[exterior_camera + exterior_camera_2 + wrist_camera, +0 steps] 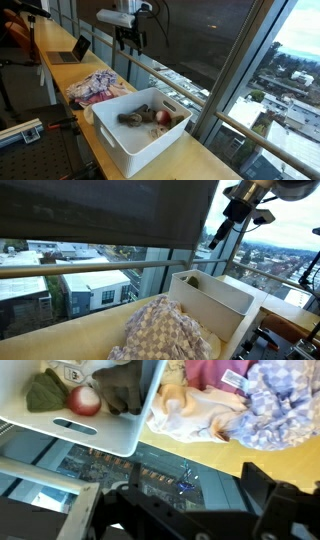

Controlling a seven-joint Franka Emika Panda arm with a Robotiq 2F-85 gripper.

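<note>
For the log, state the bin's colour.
White bin, clearest in an exterior view.

The arm (120, 15) reaches in at the top centre of an exterior view, its pincer (128, 42) pointing down. In the wrist view its dark fingers (280, 505) fill the bottom edge, spread wide apart.

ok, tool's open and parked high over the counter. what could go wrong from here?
1. The tool hangs close to the window rail. The wrist view looks partly through the glass, so a straight descent may clip the rail.
2. The cloth pile lies against the white bin. A grasp there could drag several pieces or catch the bin's rim.
</note>
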